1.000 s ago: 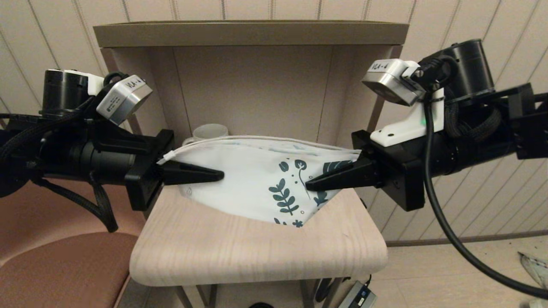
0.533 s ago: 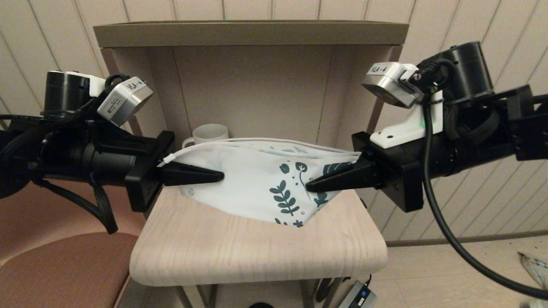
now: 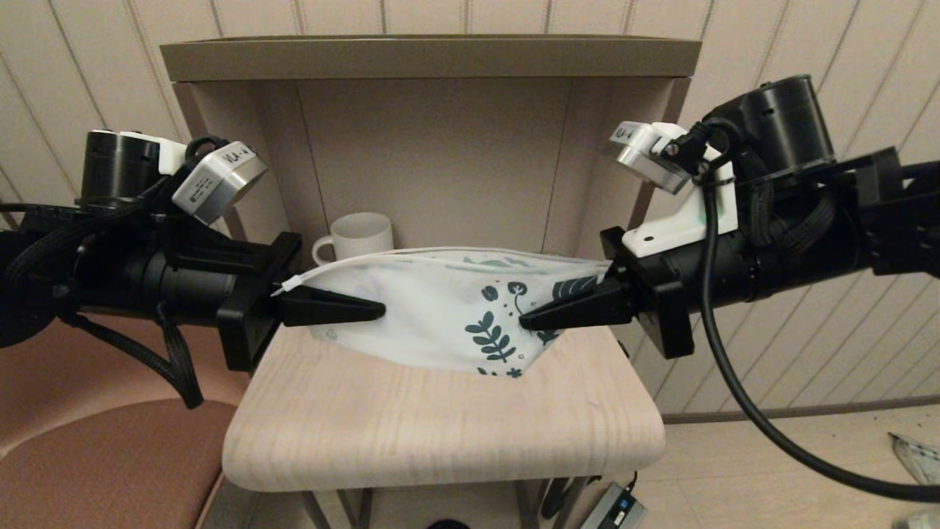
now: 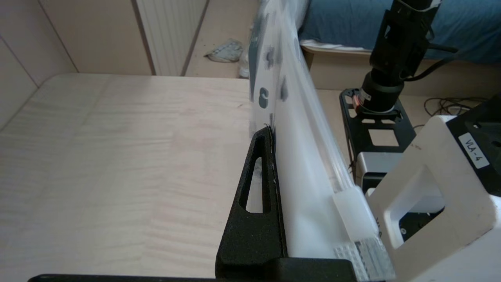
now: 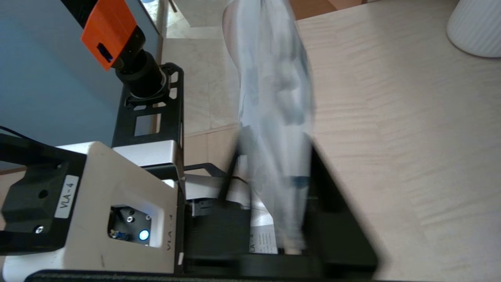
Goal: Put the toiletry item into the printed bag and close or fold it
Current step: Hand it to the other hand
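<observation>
The printed bag (image 3: 433, 316), white with dark teal leaf prints at its right end, hangs stretched between both grippers just above the light wood table (image 3: 440, 433). My left gripper (image 3: 378, 308) is shut on its plain white end by the zip slider. My right gripper (image 3: 525, 322) is shut on the printed end. The bag's lower corner hangs at the tabletop. In the left wrist view the bag (image 4: 301, 156) runs edge-on past one black finger (image 4: 256, 203). It shows blurred in the right wrist view, the bag (image 5: 274, 98) beside a finger (image 5: 336, 207). The toiletry item is hidden.
A white ribbed mug (image 3: 358, 235) stands at the back of the table behind the bag, also seen as the mug (image 5: 475, 27). Shelf walls and a top board (image 3: 433, 55) enclose the back. A brown seat (image 3: 103, 455) lies lower left.
Both grippers are still in about the same place with the bag. The bag hangs flatter, and the mug behind it now shows more.
</observation>
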{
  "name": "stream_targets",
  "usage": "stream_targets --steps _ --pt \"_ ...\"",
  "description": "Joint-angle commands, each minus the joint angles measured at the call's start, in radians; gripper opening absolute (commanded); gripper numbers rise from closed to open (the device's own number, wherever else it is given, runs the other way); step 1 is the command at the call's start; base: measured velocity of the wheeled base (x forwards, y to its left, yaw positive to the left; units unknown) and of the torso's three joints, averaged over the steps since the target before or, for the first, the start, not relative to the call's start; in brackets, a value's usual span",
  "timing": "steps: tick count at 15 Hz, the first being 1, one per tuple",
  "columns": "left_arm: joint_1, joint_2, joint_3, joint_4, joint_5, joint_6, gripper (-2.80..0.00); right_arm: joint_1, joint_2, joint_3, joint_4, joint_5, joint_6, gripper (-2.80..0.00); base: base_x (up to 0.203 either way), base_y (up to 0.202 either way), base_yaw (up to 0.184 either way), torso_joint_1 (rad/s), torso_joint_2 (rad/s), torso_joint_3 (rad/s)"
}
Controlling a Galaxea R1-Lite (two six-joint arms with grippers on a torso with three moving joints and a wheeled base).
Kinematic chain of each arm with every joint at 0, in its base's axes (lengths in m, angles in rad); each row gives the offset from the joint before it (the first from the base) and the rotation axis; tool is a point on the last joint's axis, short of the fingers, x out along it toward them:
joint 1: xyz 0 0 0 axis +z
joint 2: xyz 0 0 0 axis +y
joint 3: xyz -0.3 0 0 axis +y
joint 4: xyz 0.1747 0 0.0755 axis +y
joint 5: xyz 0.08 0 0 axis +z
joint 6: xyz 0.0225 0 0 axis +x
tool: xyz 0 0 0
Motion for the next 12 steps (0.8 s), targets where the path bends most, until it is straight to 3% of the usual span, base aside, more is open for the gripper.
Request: stream_targets --steps 1,2,3,12 --pt "0.000 0.005 0.001 -0.001 -0.005 0.003 -2.80 0.002 0.001 0.006 -0.001 0.004 -0.004 0.00 0.000 0.000 0.000 0.000 0.00 0.000" --pt "0.000 0.007 0.001 -0.001 -0.005 0.003 -2.80 0.002 0.000 0.001 0.001 0.004 -0.004 -0.95 0.000 0.000 0.000 0.000 0.00 0.000" --pt "0.000 0.012 -0.002 -0.001 -0.005 0.003 -2.80 0.000 0.000 0.001 0.000 0.005 -0.004 -2.80 0.000 0.000 0.000 0.000 0.00 0.000" --pt "0.000 0.056 -0.013 -0.001 -0.005 0.004 -2.80 -0.035 -0.042 -0.008 0.006 0.008 -0.001 -2.80 0.000 0.000 0.000 0.000 0.00 0.000"
